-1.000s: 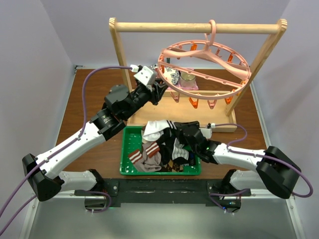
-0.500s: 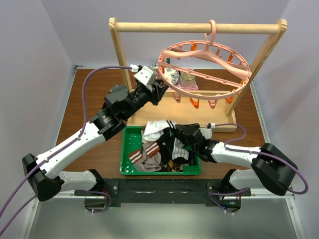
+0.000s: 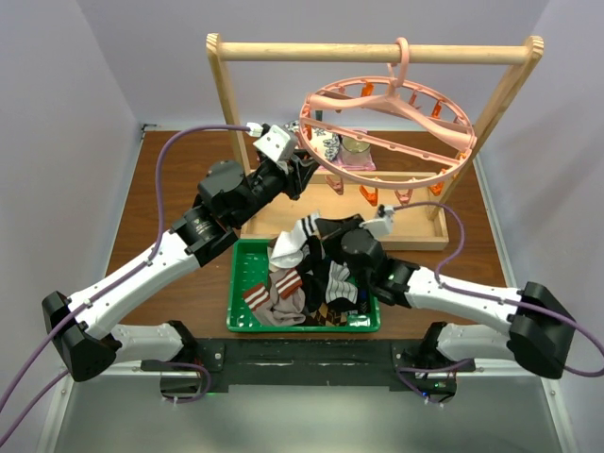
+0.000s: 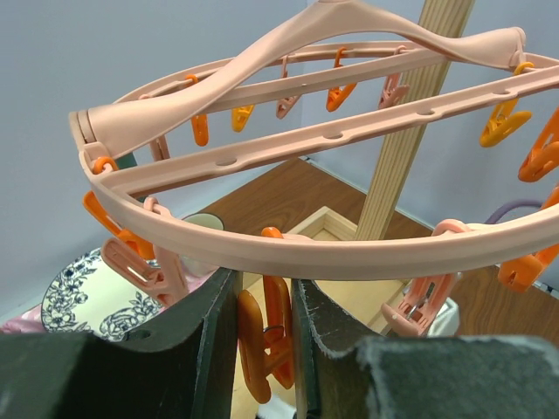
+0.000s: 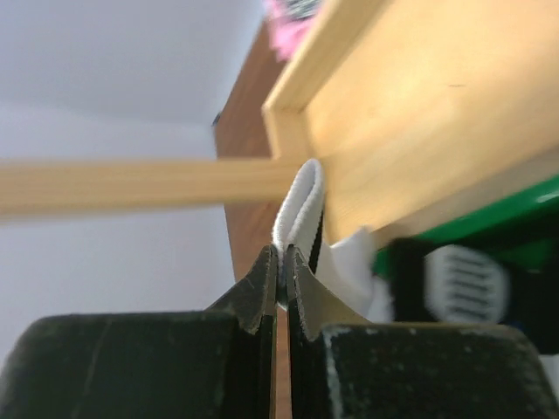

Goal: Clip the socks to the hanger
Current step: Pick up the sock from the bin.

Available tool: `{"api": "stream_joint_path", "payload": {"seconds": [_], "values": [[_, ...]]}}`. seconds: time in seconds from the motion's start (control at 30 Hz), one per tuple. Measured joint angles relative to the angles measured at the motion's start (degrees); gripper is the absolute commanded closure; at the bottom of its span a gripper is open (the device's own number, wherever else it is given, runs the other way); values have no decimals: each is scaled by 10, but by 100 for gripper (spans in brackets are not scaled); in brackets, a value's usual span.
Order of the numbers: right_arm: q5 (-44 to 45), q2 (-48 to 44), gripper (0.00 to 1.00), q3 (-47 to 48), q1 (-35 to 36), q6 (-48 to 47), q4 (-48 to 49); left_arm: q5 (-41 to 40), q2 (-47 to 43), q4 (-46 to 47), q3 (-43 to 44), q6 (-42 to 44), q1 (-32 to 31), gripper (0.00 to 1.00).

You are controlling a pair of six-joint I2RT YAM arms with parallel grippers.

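Green plastic basket (image 3: 240, 283) of mixed socks (image 3: 281, 294) sits at the brown bench's (image 3: 142, 222) near edge. Above it, the right gripper (image 5: 281, 266) is pinched tight on a white black-striped sock (image 5: 301, 205). Beyond, the left gripper (image 4: 264, 292) narrowly clamps an orange clip (image 4: 253, 345) on the round pink hanger (image 3: 455, 121) under the wooden rack (image 3: 311, 52). Lilac walls (image 3: 57, 113) stand behind.

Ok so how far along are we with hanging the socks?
Done: no sock visibly hangs from the hanger yet. In hand: left gripper squeezes an orange clip, right gripper holds a white sock by the green basket. Left: clipping it, then the pile of socks.
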Motion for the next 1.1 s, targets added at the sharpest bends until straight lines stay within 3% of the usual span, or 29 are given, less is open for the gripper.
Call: {"api": "stream_joint_path", "payload": {"seconds": [0.23, 0.43, 0.7, 0.9, 0.97, 1.1], "values": [[144, 10, 100, 106, 224, -319, -9, 0, 0, -5, 0, 0, 0, 100], [297, 46, 100, 136, 332, -581, -15, 0, 0, -13, 0, 0, 0, 100], [429, 50, 100, 137, 384, -896, 122, 0, 0, -13, 0, 1, 0, 100], [448, 54, 100, 147, 417, -1118, 320, -2, -1, -14, 0, 0, 0, 100], [435, 42, 100, 152, 412, -1154, 344, -3, -2, -17, 0, 0, 0, 100], [395, 8, 100, 203, 375, -1120, 273, -3, -7, -24, 0, -3, 0, 100]]}}
